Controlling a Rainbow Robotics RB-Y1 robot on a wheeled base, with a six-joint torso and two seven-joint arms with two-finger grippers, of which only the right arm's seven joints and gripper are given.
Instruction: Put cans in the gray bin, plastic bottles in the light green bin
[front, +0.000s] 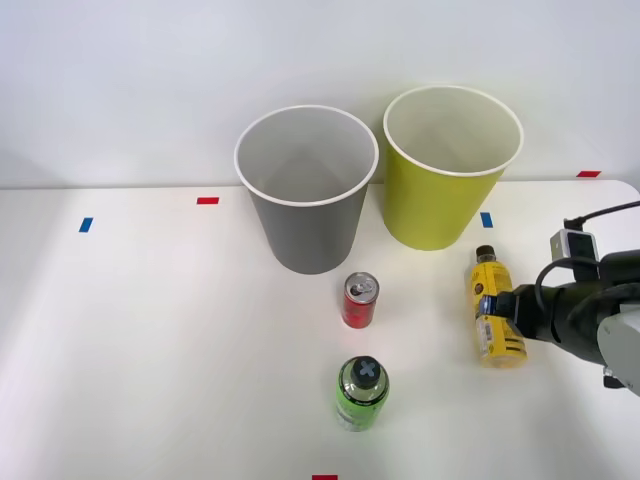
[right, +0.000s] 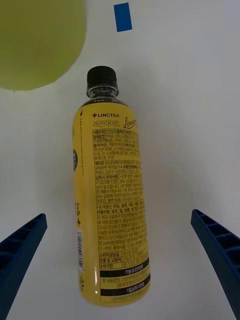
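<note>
A plastic bottle (front: 494, 310) with a yellow label and a black cap lies on the white table, cap toward the light green bin (front: 440, 205). My right gripper (front: 493, 322) is open and is still above the bottle's lower half. In the right wrist view the bottle (right: 112, 200) lies between the two blue fingers (right: 20, 250), which stand apart from it on both sides. The gripper (right: 120, 270) holds nothing. A red can (front: 359, 300) stands upright in front of the gray bin (front: 305, 215). The light green bin (right: 35, 40) lies just beyond the cap.
A green container with a dark cap (front: 362, 392) stands upright nearer the front edge, below the red can. Small blue tape marks (front: 486, 219) and red tape marks (front: 207, 200) lie on the table. The left half of the table (front: 130, 330) is bare.
</note>
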